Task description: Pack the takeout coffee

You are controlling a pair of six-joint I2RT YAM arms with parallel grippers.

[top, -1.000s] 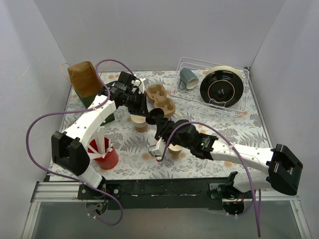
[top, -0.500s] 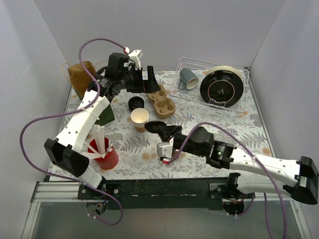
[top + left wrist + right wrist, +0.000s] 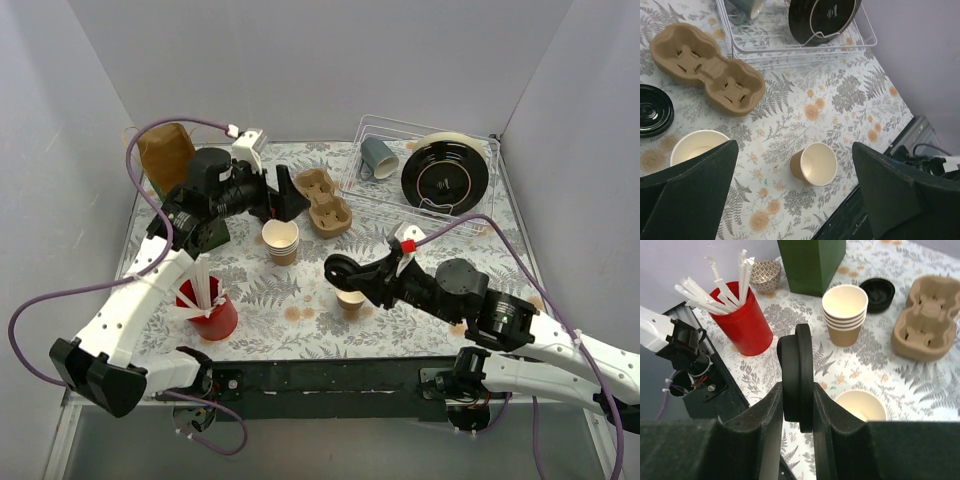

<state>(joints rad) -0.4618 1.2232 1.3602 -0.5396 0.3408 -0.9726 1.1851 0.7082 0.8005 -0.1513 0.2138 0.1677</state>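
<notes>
The right gripper (image 3: 799,402) pinches a black lid (image 3: 799,360) on edge, lower centre; best levelled squarely over the open cup (image 3: 860,409); the left gripper (image 3: 283,196) gapes empty.

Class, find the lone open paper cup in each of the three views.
Top external: lone cup front centre, beside the lid held by the right gripper.
Left wrist: lower centre.
Right wrist: bottom edge, right of the lid.
Shared landmark: the carrier, higher than the cup in all three.
</notes>
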